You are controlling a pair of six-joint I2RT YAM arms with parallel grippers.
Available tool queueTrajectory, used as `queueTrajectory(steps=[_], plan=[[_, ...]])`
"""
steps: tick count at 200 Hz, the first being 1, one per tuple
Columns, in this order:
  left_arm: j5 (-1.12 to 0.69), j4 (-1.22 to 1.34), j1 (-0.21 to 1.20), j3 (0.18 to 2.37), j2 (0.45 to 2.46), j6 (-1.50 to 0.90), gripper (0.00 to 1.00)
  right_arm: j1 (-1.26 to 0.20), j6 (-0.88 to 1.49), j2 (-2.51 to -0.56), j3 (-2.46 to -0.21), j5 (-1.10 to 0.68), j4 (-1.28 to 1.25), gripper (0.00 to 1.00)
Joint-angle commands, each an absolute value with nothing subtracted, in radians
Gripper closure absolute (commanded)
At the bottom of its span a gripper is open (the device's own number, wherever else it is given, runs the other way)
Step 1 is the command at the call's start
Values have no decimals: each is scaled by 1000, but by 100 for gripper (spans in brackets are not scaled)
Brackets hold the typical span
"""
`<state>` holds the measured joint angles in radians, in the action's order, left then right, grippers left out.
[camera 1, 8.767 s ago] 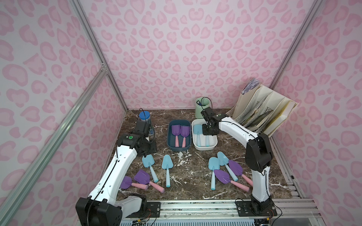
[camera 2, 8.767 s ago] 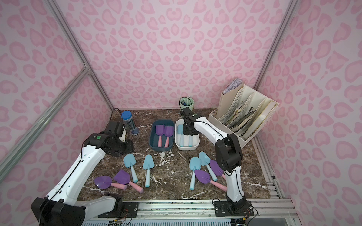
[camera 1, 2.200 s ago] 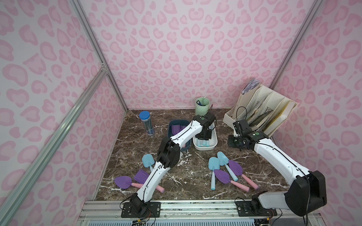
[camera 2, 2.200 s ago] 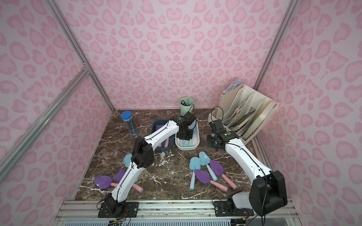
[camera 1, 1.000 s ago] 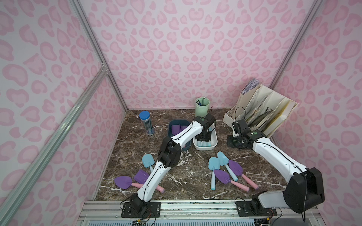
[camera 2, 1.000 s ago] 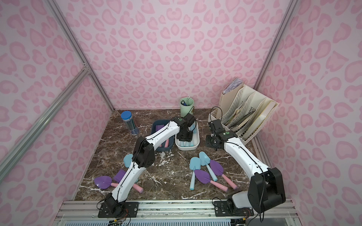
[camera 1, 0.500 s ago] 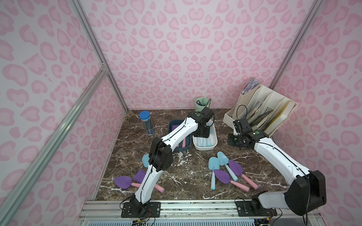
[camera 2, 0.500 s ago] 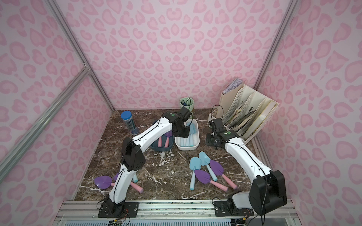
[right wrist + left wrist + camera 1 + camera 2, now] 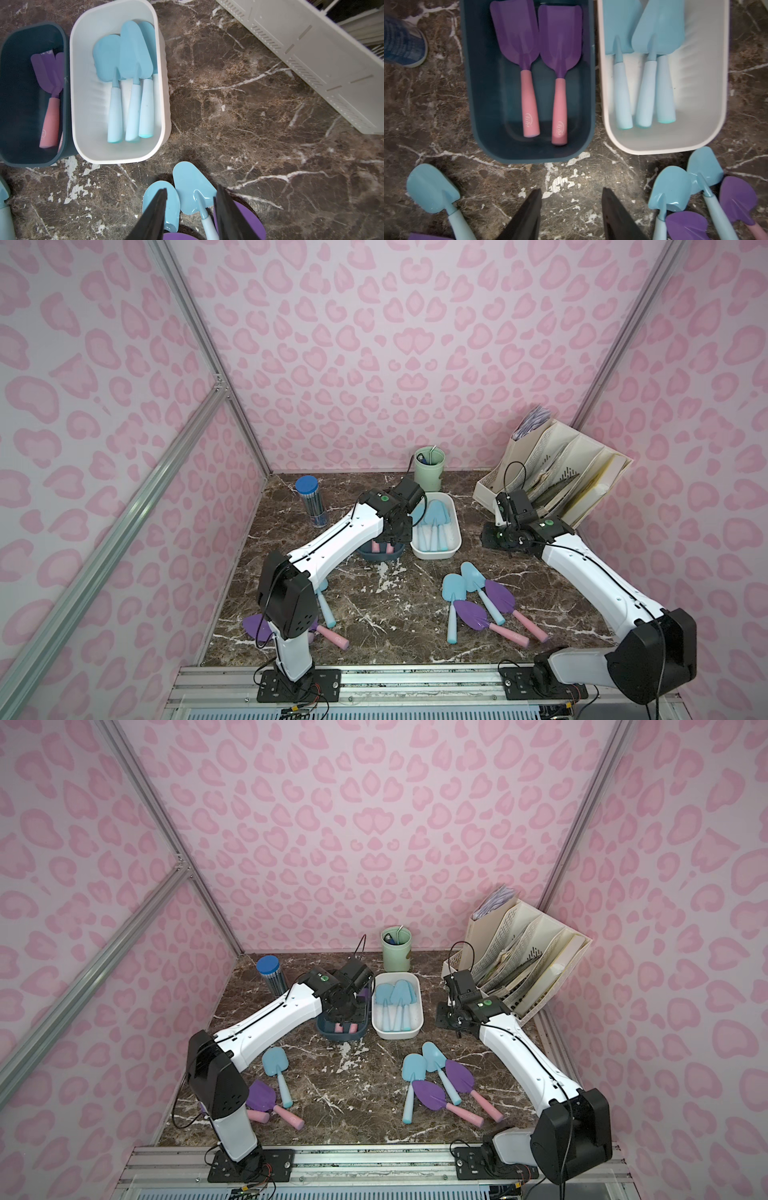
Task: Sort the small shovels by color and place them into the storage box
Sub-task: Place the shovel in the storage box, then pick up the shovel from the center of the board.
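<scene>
Marble table (image 9: 374, 610): overhead, left arm (image 9: 332, 541) hides much of the dark bin (image 9: 382, 558); left claw (image 9: 572, 190) and right claw (image 9: 192, 189) gape empty.

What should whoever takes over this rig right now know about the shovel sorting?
Left gripper: fingers open, empty, above the dark blue box.
Right gripper: fingers open, empty, over the table beside the white box.
Done: two purple shovels in the dark blue box, three blue shovels in the white box.
Left: three loose blue shovels and four loose purple shovels on the table, one mostly hidden behind the left arm.
</scene>
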<state>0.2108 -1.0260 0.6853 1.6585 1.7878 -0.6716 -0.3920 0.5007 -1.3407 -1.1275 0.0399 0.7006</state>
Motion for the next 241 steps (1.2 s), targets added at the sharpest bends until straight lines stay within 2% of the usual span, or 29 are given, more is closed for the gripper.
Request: queueTrajectory(steps=[1, 91, 121, 163, 193, 241], plan=[[264, -1021, 668, 1579, 1723, -718, 49, -400, 487, -1335, -1133, 20, 691, 56], [303, -1070, 543, 1289, 1450, -732, 46, -543, 455, -1388, -1159, 18, 659, 55], [314, -1092, 487, 1228, 1367, -739, 45, -660, 464, -1435, -1187, 23, 625, 55], [331, -1133, 393, 1176, 1273, -746, 43, -897, 474, -1564, -1269, 11, 559, 55], [348, -1159, 297, 1143, 1219, -742, 43, -1031, 500, -1683, -1343, -15, 516, 47], [314, -1153, 139, 1104, 1149, -697, 41, -1179, 534, -1852, -1486, -42, 493, 45]])
